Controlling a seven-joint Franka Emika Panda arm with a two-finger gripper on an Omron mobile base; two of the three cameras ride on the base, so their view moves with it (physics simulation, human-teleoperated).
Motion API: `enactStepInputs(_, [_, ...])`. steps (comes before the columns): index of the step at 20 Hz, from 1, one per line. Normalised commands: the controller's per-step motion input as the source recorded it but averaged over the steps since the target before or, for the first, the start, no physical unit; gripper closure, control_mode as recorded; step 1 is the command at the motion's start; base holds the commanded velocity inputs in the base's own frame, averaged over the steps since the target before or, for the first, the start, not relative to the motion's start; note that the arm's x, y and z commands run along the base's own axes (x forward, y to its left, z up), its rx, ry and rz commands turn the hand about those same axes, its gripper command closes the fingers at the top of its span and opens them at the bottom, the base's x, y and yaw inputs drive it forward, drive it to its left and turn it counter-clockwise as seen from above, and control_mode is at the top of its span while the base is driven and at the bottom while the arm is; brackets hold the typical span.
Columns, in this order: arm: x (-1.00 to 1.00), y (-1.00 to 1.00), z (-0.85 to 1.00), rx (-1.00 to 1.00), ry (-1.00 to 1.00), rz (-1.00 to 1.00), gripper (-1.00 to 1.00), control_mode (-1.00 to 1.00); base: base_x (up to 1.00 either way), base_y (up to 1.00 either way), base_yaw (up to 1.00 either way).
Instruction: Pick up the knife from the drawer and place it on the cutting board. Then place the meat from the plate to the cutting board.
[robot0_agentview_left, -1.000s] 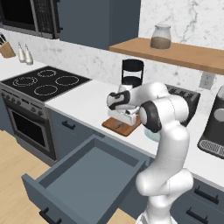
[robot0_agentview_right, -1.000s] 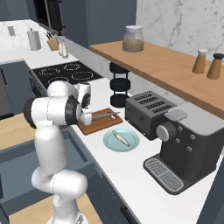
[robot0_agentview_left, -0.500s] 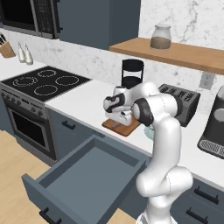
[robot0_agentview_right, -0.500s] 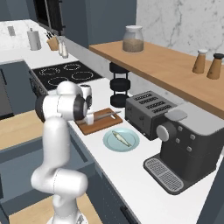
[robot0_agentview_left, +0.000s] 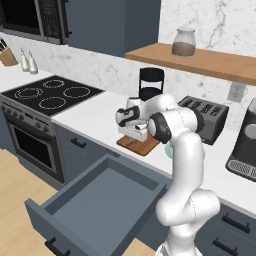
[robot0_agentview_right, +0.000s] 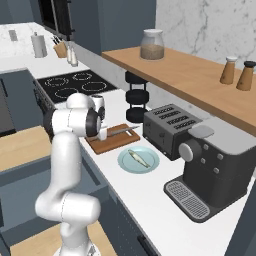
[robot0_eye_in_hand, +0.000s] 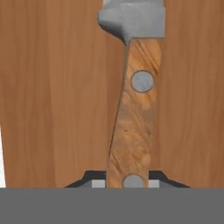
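The knife (robot0_eye_in_hand: 133, 127) has a brown wooden handle and a grey blade (robot0_agentview_right: 123, 131) that stretches along the reddish-brown cutting board (robot0_agentview_right: 114, 142). It lies flat at the board's surface (robot0_eye_in_hand: 52, 87). My gripper (robot0_eye_in_hand: 127, 181) is shut on the butt of the handle, with a dark fingertip (robot0_eye_in_hand: 93, 181) on either side. The hand (robot0_agentview_left: 133, 125) hovers over the board's near end (robot0_agentview_left: 144, 146). Pale meat (robot0_agentview_right: 136, 156) lies on the round blue-green plate (robot0_agentview_right: 150, 165), right of the board. The drawer (robot0_agentview_left: 100, 200) stands wide open below the counter with nothing inside.
A black stacked container (robot0_agentview_right: 136, 97) and a dark toaster (robot0_agentview_right: 167, 127) stand behind the board. A coffee machine (robot0_agentview_right: 215, 170) sits further right. The stovetop (robot0_agentview_left: 52, 92) lies to the left. The open drawer juts out to the left of the base.
The arm's elbow has swung over and the hand has settled slightly lower at the board's near end, still with the knife in it. Plate, meat and drawer are unmoved.
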Motion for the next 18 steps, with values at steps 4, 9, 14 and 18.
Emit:
enactStepInputs(4, [-0.18, 0.0, -0.02, 0.0, 0.0, 0.01, -1.0, -1.0, 0.0, 0.0, 0.0])
enactStepInputs(9, [-0.83, -0.19, 0.82, 0.0, -0.05, 0.0, -1.0, -1.0, 0.0, 0.0, 0.0])
enactStepInputs(14, [-1.0, -0.17, 0.73, 0.0, -0.08, 0.0, -1.0, -1.0, 0.0, 0.0, 0.0])
enactStepInputs(18, [-0.97, -0.22, 0.23, -0.02, -0.04, 0.09, -1.0, -1.0, 0.0, 0.0, 0.0])
